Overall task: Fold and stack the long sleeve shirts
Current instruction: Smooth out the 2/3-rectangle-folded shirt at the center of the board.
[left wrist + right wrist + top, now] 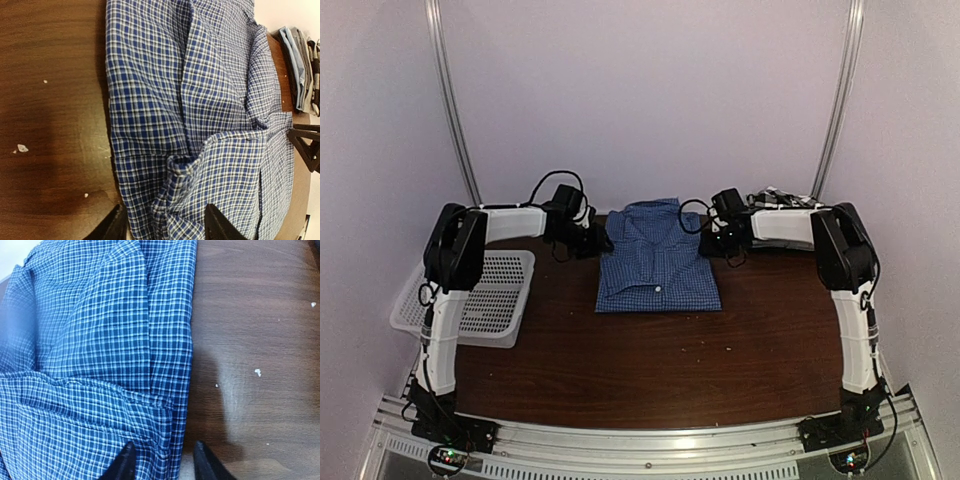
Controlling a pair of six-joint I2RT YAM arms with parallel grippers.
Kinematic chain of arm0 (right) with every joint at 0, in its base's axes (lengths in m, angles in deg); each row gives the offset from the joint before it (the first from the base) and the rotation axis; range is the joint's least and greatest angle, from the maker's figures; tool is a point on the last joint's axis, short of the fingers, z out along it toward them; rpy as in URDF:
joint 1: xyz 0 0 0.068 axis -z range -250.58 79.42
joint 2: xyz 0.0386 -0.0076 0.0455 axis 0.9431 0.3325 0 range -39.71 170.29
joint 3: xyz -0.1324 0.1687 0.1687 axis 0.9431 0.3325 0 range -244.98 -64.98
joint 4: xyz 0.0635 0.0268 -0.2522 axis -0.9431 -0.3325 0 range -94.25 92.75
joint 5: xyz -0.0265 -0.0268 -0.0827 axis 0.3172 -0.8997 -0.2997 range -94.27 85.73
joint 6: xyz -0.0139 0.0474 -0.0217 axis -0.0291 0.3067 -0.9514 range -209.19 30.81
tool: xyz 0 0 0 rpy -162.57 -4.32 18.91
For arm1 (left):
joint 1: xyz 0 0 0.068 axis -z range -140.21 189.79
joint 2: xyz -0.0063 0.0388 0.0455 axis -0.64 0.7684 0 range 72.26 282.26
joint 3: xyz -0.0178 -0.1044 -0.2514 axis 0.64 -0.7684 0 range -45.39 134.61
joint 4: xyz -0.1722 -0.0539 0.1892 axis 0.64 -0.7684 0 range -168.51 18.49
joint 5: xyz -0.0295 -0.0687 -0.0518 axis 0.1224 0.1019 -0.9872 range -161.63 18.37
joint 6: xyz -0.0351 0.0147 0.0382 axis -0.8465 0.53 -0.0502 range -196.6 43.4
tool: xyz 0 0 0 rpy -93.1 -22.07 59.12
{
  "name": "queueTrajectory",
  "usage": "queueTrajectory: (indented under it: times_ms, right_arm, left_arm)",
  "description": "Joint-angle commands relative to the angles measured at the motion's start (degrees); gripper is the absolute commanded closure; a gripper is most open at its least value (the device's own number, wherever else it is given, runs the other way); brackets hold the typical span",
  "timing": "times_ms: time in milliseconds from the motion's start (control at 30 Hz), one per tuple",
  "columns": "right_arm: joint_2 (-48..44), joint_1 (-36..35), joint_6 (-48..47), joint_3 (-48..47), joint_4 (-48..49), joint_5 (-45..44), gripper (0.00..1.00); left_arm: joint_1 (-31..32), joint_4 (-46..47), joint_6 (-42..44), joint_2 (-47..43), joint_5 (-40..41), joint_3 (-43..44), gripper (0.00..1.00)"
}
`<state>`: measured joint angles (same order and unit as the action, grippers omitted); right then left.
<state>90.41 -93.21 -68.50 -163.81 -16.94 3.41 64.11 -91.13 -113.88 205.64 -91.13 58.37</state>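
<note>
**Left gripper** [167, 231]: jaws parted about halfway. A bunched fold of the blue checked shirt [145, 100] lies in the gap. One finger sits at the shirt's edge by the bare wood, the other over the cloth. No pinch on the fabric shows.

**Right gripper** [165, 464]: jaws parted less wide. One finger sits over the shirt, the other over bare wood, and the shirt's side edge runs down between them. The cloth there lies flat and nothing is clamped.

**Shirt**: blue fine check, folded into a rough rectangle. It lies flat at the middle of the table [650, 370], toward the far side. The collar [650, 215] is at the far end and a white button [658, 290] shows near the front edge. The two grippers flank it at its far corners, left and right.

**Table**: dark brown wood with a few white specks [258, 372] scattered on it.

**Basket** [495, 295]: white mesh plastic, at the left edge of the table beside the left arm, well apart from the shirt.

**Pile of folded clothes** [300, 65]: at the far right corner, behind the right arm. Light blue and grey layers show, with a black-and-white piece at the edge. I cannot tell what each garment is.
</note>
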Motion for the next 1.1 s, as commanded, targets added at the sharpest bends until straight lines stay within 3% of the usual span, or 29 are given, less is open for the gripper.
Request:
queueTrajectory:
  times_ms: [0, 233, 533, 733, 1067]
  right_arm:
    - [-5.7, 0.1, -0.4, 1.9, 0.7, -0.6, 0.51]
    - [-12.2, -1.4, -1.9, 5.3, -0.2, -1.9, 0.40]
    - [-18.6, -4.9, -1.3, 10.7, 1.2, -1.1, 0.37]
    - [-20.6, -5.8, -0.2, 13.2, 2.1, -0.7, 0.38]
    - [-21.1, -6.2, 0.5, 15.2, 2.8, -0.5, 0.39]
  left_arm:
    - [-0.4, 0.7, 1.3, -6.2, 1.8, -2.9, 0.44]
    - [1.1, 3.8, 0.6, -17.8, 1.1, -19.2, 0.46]
    - [6.1, 21.7, -10.7, -27.0, -7.8, -40.2, 0.44]
    - [8.0, 26.5, -15.2, -25.6, -7.6, -43.0, 0.44]
    - [8.2, 24.9, -15.6, -22.6, -6.1, -41.4, 0.46]
